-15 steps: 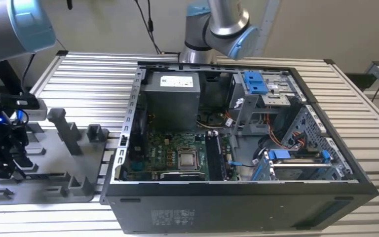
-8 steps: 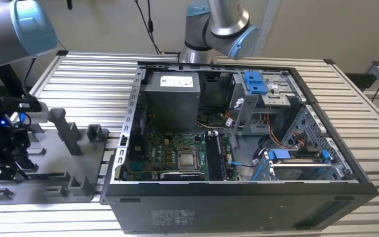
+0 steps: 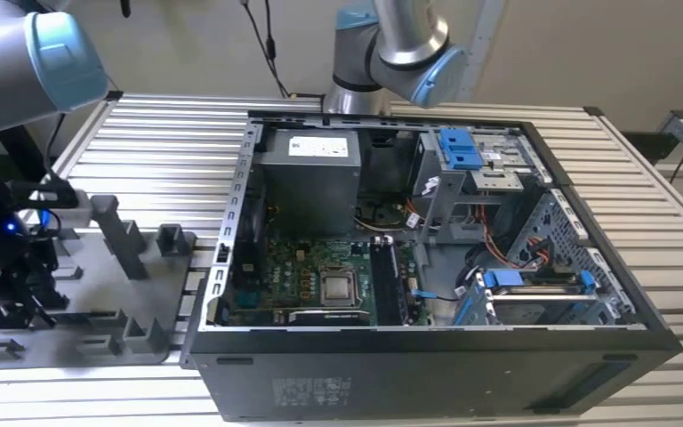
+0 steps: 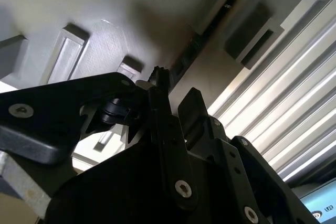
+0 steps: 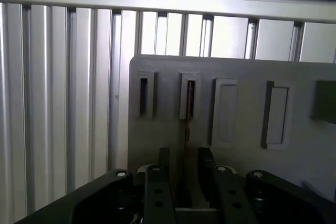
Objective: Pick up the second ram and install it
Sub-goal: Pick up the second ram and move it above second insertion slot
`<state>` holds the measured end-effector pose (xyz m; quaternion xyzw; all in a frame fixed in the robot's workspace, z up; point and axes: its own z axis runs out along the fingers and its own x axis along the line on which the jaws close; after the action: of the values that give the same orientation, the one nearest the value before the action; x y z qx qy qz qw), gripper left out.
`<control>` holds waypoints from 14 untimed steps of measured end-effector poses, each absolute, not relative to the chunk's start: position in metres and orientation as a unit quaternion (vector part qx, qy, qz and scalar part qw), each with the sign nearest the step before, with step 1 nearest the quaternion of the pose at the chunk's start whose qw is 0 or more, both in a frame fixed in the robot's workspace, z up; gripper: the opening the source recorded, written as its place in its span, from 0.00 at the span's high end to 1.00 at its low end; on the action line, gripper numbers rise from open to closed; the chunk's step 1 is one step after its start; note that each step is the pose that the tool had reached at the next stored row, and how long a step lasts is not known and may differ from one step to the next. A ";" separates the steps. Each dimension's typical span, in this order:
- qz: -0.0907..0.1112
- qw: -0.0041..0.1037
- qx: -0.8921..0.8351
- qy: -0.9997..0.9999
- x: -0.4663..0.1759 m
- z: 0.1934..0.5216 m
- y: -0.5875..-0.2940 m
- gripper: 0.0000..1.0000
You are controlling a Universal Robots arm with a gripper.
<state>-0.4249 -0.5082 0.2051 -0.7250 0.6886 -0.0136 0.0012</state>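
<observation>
First wrist view: my gripper (image 5: 185,169) straddles the second ram (image 5: 187,124), edge-on in the grey holder (image 5: 241,72). Jaws apart, not clamping it.

Ribbed metal tabletop (image 3: 152,116) is gleaming satin-bright; grey plastic holder tray (image 5: 241,72) is showing matt; black fingers (image 5: 164,160) are looking smooth and matt.

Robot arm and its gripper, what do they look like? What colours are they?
The arm is made of round, shiny silver-grey tubes with light blue caps on its joints. The gripper is black and angular, with two flat fingers and small silver screw heads along its links.
</observation>
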 end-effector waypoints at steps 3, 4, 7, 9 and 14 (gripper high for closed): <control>-0.014 0.001 -0.725 0.689 -0.425 0.203 -0.508 0.64; -0.014 0.002 -0.725 0.689 -0.425 0.203 -0.508 0.64; -0.015 0.002 -0.725 0.689 -0.425 0.201 -0.508 0.64; -0.015 0.002 -0.725 0.689 -0.425 0.201 -0.508 0.64; -0.015 0.002 -0.725 0.689 -0.425 0.201 -0.508 0.64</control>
<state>-0.4249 -0.5082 0.2010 -0.7250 0.6886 -0.0150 0.0024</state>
